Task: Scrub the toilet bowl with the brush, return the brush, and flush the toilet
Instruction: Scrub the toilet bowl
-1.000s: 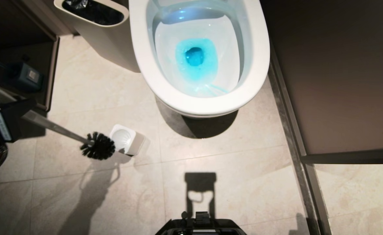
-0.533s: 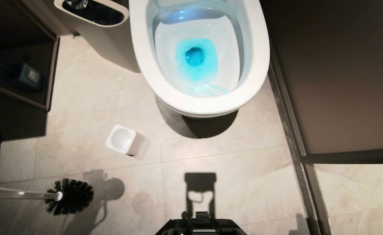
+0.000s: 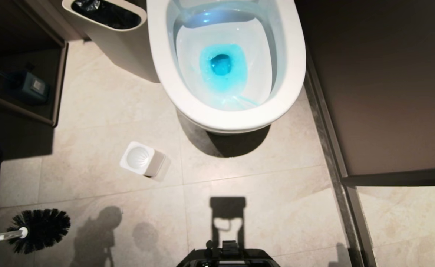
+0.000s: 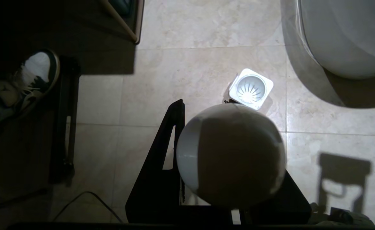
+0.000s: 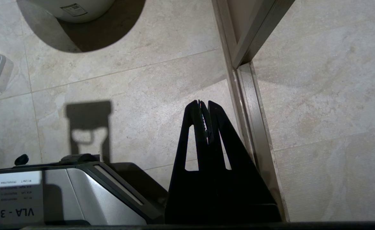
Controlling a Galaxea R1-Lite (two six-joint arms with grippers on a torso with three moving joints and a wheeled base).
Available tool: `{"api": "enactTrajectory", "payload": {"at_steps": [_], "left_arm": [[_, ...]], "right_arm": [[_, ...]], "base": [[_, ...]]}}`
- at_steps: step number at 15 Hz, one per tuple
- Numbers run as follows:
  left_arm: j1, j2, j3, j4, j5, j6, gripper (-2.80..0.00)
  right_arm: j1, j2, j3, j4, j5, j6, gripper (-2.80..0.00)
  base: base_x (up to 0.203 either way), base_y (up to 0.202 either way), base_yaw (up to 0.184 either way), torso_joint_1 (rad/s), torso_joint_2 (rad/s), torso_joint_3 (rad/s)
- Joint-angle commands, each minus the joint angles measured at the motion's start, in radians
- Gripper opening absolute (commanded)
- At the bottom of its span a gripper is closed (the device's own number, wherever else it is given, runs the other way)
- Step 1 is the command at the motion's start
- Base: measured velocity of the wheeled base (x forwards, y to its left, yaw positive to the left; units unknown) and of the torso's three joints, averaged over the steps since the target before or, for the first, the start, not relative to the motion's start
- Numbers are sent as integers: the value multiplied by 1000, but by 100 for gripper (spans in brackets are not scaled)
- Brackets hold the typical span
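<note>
Left gripper [image 4: 206, 153]: clamped around the brush [image 3: 35, 230], whose rounded handle end fills the space between its black fingers in the wrist view.
Brush: black bristle head out past the gripper, above the floor tiles [image 3: 258, 193], clear of everything.
Holder [image 3: 142, 158]: white, square, beyond the brush head, empty.
Toilet bowl [image 3: 165, 63]: farther on past the holder, blue water inside.
Waste bin [image 3: 117, 40]: beside the bowl.
Shoe [image 4: 35, 75]: a person's, off to the gripper's side.
Right gripper [image 5: 204, 119]: fingers pressed together, empty, hanging over tiles.
</note>
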Motion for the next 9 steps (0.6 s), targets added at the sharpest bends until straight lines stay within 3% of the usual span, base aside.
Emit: {"api": "enactTrajectory", "payload": {"at_steps": [1,5,7,9], "left_arm": [[44,-89,26,1,-121,-1,-280],[52,-254,239,1,-309,1,-280],[54,-299,372,-17,-336,4,-280],[54,-305,497,-108,-343,17,-280]], "right_arm": [[0,0,0,0,0,1,-280],[0,0,0,0,0,1,-280],[0,0,0,-2,0,1,-280],[0,0,0,0,0,1,-280]], "base": [[0,0,0,0,0,0],[0,0,0,0,0,0],[0,0,0,0,0,0],[0,0,0,0,0,0]]}}
